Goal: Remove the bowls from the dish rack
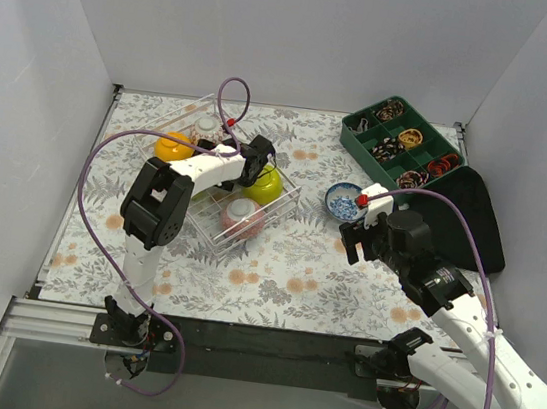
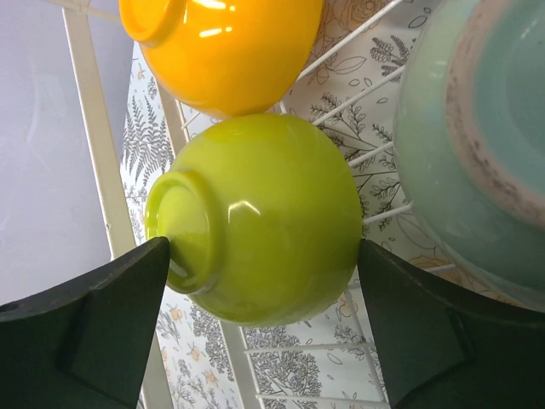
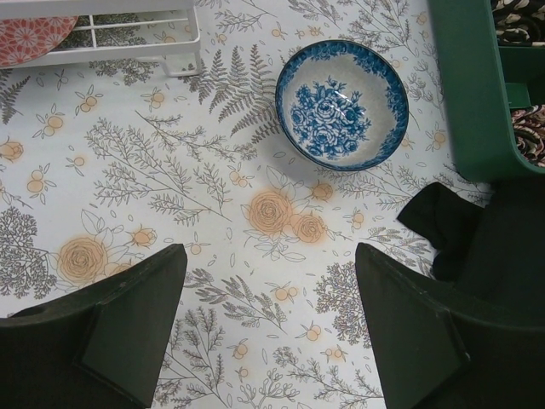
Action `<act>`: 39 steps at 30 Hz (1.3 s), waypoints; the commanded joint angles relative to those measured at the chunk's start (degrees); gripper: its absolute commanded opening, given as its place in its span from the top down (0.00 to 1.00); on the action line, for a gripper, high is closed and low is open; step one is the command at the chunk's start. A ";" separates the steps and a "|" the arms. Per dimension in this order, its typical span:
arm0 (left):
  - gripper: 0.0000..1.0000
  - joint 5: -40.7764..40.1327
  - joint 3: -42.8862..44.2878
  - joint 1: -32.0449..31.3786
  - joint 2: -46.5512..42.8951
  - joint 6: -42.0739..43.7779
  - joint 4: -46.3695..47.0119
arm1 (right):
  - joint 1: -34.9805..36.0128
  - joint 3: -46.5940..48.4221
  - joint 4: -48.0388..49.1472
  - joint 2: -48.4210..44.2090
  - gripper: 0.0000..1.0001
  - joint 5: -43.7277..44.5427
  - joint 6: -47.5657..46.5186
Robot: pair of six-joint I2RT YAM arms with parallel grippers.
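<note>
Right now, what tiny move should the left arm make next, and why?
Probably shut the left gripper on the yellow-green bowl. Its jaws stand open on either side of that bowl, which lies tipped in the dish rack, not yet gripped.

Table (image 1: 295,273): dish rack (image 1: 210,243), bowl (image 1: 344,201), tray (image 1: 359,151), cloth (image 1: 472,226)

Glossy glazed yellow-green bowl (image 2: 264,217); white wire dish rack (image 1: 284,198).

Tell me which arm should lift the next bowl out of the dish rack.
Left. The left gripper is open astride the yellow-green bowl inside the dish rack. The right gripper hangs open over the table, outside the rack, near the blue-white bowl.
</note>
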 commanded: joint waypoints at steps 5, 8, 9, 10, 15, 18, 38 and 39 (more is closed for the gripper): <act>0.31 3.03 -0.75 0.36 -2.72 -0.97 -4.49 | -0.22 0.67 4.12 -0.79 0.12 -2.77 0.09; 0.36 4.44 0.13 0.00 -4.13 -1.06 -5.28 | -0.22 0.67 4.74 -0.96 0.12 -3.57 0.61; 0.37 4.88 0.48 -0.08 -4.91 -1.06 -5.46 | -0.22 0.76 4.83 -0.88 0.12 -3.66 0.53; 0.40 5.23 0.74 -0.26 -5.18 -1.15 -5.64 | -0.22 0.76 4.83 -0.70 0.13 -3.83 0.70; 0.48 7.86 2.33 -0.52 -6.59 -1.24 -6.60 | -0.22 1.11 4.83 -0.44 0.13 -4.18 1.41; 0.50 9.27 3.12 -0.61 -7.47 -1.41 -6.96 | -0.22 1.46 4.83 -0.52 0.13 -4.36 1.76; 0.73 15.43 2.50 1.32 -16.25 2.28 -0.28 | -0.22 2.08 8.34 1.85 0.14 -11.74 2.81; 0.73 16.47 2.59 1.58 -16.60 2.19 -0.02 | -0.22 2.08 8.61 2.11 0.14 -12.53 2.81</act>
